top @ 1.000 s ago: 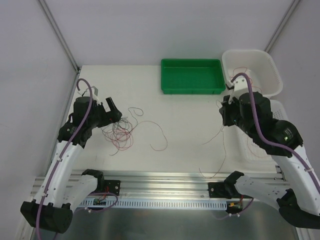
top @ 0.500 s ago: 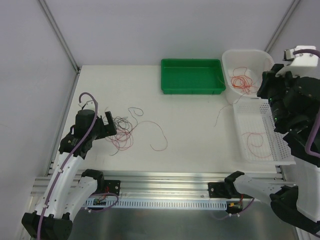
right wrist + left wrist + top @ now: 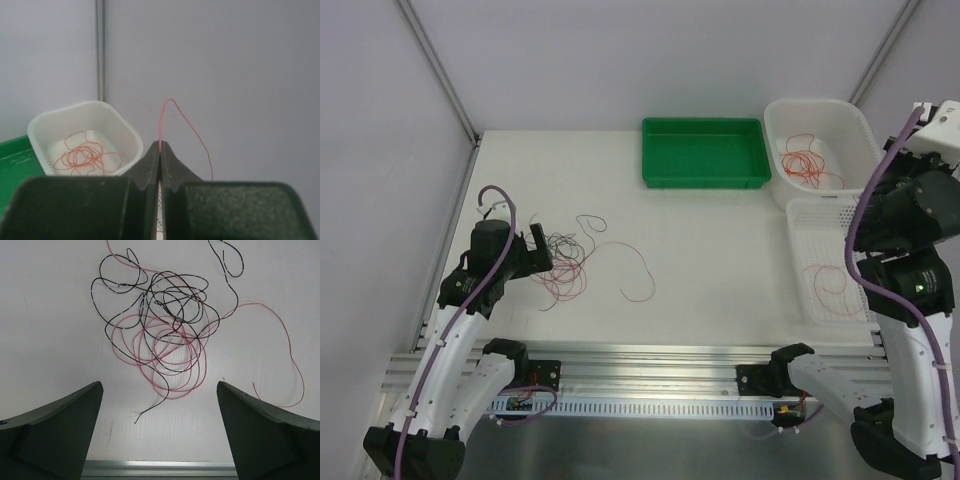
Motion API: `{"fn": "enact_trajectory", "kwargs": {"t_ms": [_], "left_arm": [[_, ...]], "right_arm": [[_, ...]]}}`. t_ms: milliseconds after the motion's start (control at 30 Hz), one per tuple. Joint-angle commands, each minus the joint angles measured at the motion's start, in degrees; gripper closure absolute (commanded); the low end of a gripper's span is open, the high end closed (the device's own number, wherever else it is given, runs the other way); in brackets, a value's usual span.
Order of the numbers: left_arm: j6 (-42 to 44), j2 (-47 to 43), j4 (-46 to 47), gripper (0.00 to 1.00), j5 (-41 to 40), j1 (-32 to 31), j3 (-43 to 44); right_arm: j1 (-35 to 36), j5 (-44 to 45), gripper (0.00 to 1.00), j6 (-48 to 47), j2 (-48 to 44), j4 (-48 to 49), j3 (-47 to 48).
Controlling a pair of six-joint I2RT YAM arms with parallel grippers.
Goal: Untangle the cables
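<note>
Well left of the green tray (image 3: 705, 152), the left pincer (image 3: 159, 386) is spread wide, near the tangle of red and black cables (image 3: 165, 335) on the bench (image 3: 700, 240). Right of the tray, the raised right pincer (image 3: 160, 150) is pinching one red cable (image 3: 187, 122).

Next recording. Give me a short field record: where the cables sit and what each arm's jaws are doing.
left jaws: wide open, above the tangle of black and red cables on the table
right jaws: shut on a thin red cable, arm raised at the right
loose red strand: curves out right of the tangle
round white basket: holds orange cables
rectangular white basket: holds red loops
green tray: far side, left of the round basket
</note>
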Motion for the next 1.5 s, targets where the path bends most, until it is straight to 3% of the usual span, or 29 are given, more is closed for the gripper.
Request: {"fn": "enact_trajectory", "kwargs": {"t_ms": [0, 67, 267, 533, 700, 833, 867, 933, 967, 1033, 1067, 1133, 1467], "left_arm": [[1.0, -0.9, 0.6, 0.01, -1.1, -0.1, -0.6], [1.0, -1.5, 0.7, 0.01, -1.1, 0.0, -0.9], [1.0, -1.2, 0.6, 0.01, -1.1, 0.0, -0.9], [1.1, -1.1, 0.7, 0.01, -1.0, -0.1, -0.9], [1.2, -0.8, 0.7, 0.01, -0.4, -0.1, -0.9], [1.3, -0.3, 0.7, 0.01, 0.4, -0.1, -0.9], [1.3, -0.4, 0.7, 0.01, 0.5, -0.1, -0.9], [1.3, -0.1, 0.7, 0.01, 0.8, -0.1, -0.9], [1.3, -0.1, 0.7, 0.01, 0.7, 0.0, -0.9], [1.3, -0.2, 0.7, 0.01, 0.8, -0.1, -0.9], [1.3, -0.2, 0.6, 0.01, 0.9, -0.1, -0.9], [1.3, -0.3, 0.7, 0.01, 1.4, -0.1, -0.8], [1.0, -0.6, 0.9, 0.01, 5.1, 0.0, -0.6]], "right_arm": [[-8.3, -4.0, 0.99, 8.2, -0.2, -1.7, -5.7], [-16.3, -11.5, 0.99, 13.9, -0.5, -3.5, -11.7], [-28.9, -25.3, 0.99, 30.8, -0.7, -2.8, -24.5], [-34.8, -35.2, 0.99, 42.9, 0.8, -7.8, -30.3], [-36.8, -35.3, 0.99, 48.2, -2.3, -9.9, -40.0], [-42.9, -40.6, 0.99, 52.2, -1.3, -12.0, -44.8], [-46.0, -42.5, 0.93, 53.0, -0.5, -12.8, -44.8], [-48.2, -47.1, 0.72, 52.9, 1.8, -15.0, -43.8], [-48.4, -47.7, 0.51, 52.2, 2.0, -15.6, -43.5], [-48.3, -47.7, 0.32, 52.0, 0.6, -17.4, -43.2], [-48.3, -47.1, 0.17, 52.0, -0.2, -18.0, -43.2], [-48.4, -43.8, 0.01, 52.2, -3.0, -20.4, -43.1], [-49.2, -24.9, 0.0, 58.8, -12.6, -32.4, -44.3]]}}
